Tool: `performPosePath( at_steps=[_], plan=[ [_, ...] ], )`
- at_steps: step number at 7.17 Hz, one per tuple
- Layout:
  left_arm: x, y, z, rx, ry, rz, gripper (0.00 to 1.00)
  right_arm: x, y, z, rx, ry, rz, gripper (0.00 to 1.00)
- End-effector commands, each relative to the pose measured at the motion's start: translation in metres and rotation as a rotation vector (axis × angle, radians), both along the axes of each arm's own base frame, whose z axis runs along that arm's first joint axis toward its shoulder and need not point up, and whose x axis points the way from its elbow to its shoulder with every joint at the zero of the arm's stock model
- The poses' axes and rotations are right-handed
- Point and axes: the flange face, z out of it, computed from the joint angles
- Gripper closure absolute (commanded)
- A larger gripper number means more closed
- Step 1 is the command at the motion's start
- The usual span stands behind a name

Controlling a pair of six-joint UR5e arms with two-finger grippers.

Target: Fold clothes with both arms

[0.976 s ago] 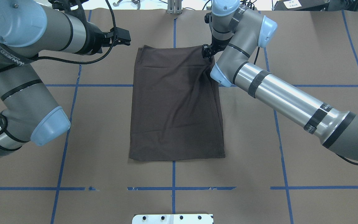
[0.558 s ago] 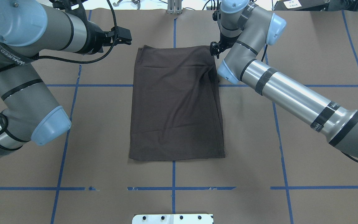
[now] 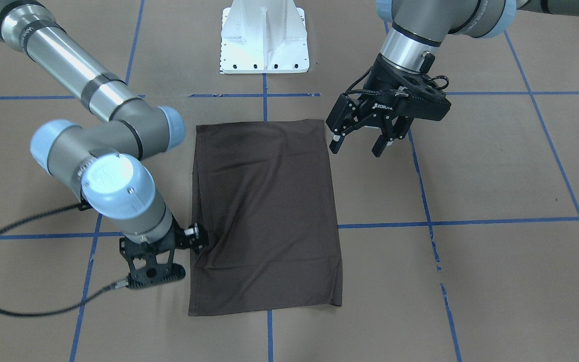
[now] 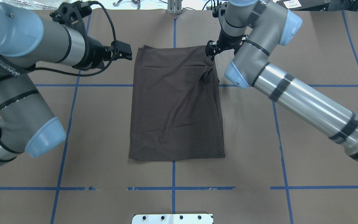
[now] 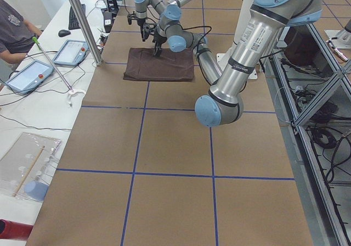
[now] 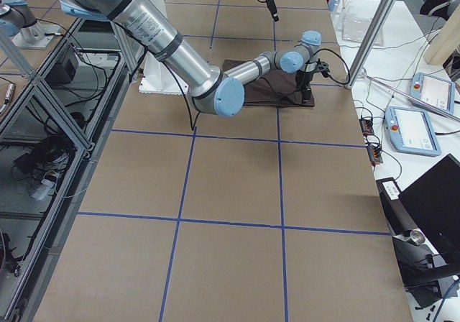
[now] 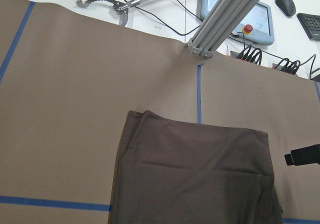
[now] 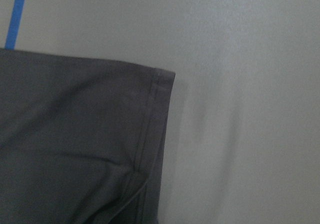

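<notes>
Dark brown T-shirt (image 4: 176,105), folded flat at overhead centre; left gripper (image 3: 357,147) raised beside it with jaws spread, right gripper (image 4: 211,49) low at its upper-right corner, jaws also open, probably staging the next fold.

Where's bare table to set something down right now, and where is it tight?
Bare table lies between the shirt's robot-side edge and the white base, running wide to both sides along the blue tape line. Crowded: the shirt's far corners, with the left gripper beside one and the right gripper by the other.
</notes>
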Motion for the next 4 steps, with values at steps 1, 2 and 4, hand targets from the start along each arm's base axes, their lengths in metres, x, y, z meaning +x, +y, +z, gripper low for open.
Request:
performPosePath(
  at_steps=[1, 2, 4],
  plan=[
    [0.057, 0.064, 0.014, -0.216, 0.061, 0.066, 0.0, 0.039, 0.081, 0.015, -0.082, -0.096, 0.031, 0.0],
    [0.083, 0.093, 0.042, -0.318, 0.041, 0.039, 0.01, 0.051, 0.102, 0.031, -0.137, -0.111, 0.065, 0.0],
    [0.128, 0.14, 0.056, -0.384, 0.018, -0.012, 0.07, 0.071, 0.134, 0.032, -0.156, -0.143, 0.091, 0.0]
  ],
)
